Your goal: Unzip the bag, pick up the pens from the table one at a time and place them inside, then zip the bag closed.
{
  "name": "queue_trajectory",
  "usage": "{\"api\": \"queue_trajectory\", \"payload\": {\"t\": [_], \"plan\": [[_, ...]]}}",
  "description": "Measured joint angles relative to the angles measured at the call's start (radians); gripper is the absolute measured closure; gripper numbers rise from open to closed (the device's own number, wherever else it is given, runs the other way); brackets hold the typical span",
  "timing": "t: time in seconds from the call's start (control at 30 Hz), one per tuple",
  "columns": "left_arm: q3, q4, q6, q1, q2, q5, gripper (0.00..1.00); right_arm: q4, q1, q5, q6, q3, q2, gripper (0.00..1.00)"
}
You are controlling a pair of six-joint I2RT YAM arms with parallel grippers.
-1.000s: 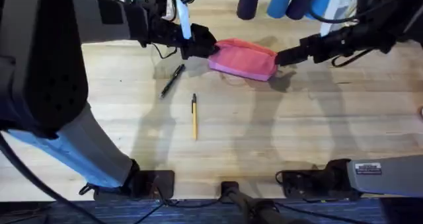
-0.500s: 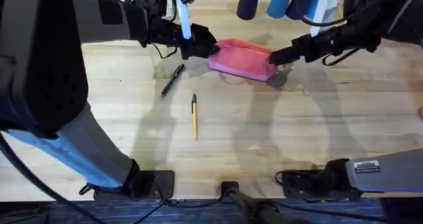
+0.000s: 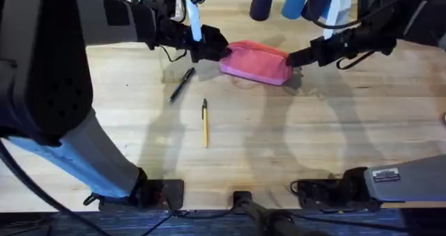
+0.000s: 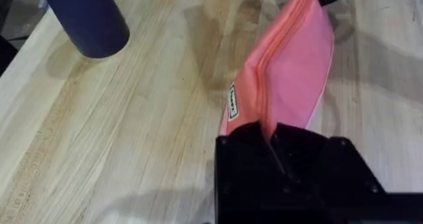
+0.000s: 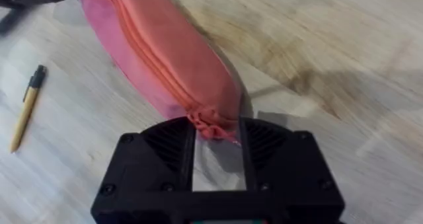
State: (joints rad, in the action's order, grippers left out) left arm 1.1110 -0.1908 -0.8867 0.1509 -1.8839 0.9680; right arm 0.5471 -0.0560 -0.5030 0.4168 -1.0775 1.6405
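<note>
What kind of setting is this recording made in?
Probably a robot lab workbench: two arms clamped at the edge of a wooden plank table, a pink pouch and two pens laid out, cables along the front.

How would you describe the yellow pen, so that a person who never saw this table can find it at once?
Start at the pink bag, with a gripper at each end, on the far part of the wooden table. Nearer the arm bases, two pens lie apart on bare wood. The yellow pen is the nearer, pointing straight away; the black pen lies slanted.

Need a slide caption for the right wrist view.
Right gripper at the end of the zipped, soft pink fabric pouch; yellow-tan pen lies on the wooden table.
</note>
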Motion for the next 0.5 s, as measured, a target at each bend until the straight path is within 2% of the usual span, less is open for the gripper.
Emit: {"api": "queue_trajectory", "payload": {"t": [0.13,0.27,0.5], "plan": [[0.0,0.0,0.0,0.0,0.0,0.0,0.959,0.001,0.002,-0.007,0.0,0.0,0.0,0.657],[0.0,0.0,0.0,0.0,0.0,0.0,0.959,0.007,0.002,-0.013,0.0,0.0,0.0,0.779],[0.0,0.0,0.0,0.0,0.0,0.0,0.959,0.014,0.002,-0.016,0.0,0.0,0.0,0.898]]}}
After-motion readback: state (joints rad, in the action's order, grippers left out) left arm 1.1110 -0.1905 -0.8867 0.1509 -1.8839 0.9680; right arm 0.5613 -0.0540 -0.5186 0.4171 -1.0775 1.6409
